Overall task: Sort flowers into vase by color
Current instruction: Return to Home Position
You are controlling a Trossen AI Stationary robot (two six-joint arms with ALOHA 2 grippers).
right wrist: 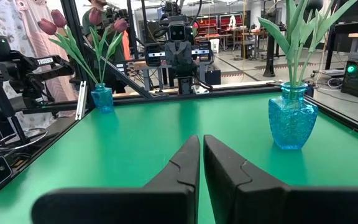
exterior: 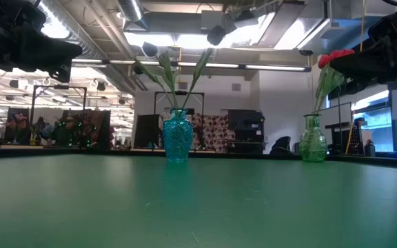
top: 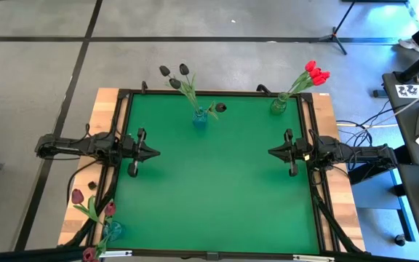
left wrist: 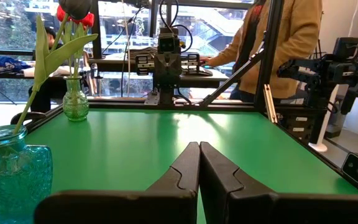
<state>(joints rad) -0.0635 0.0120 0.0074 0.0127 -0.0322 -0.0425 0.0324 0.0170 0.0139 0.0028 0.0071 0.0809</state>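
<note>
Black tulips [top: 174, 75] stand with their stems in a blue vase [top: 198, 118] at the table's far edge. Red tulips [top: 315, 73] stand in a green vase [top: 278, 105] at the far right corner. Maroon tulips [top: 86, 202] stand in a small blue vase [top: 112, 230] at the near left corner. My left gripper [top: 157, 153] rests shut at the left edge, pointing level across the table, its fingers closed together [left wrist: 199, 144]. My right gripper [top: 270, 151] rests shut at the right edge, facing it [right wrist: 201, 138]. Neither has anything between its fingers.
A black tulip's head droops above the green mat [top: 217, 189] beside the blue vase. A black frame [top: 124, 102] borders the mat. In the left wrist view a person in a tan jacket [left wrist: 284, 37] stands beyond the table, behind the right arm.
</note>
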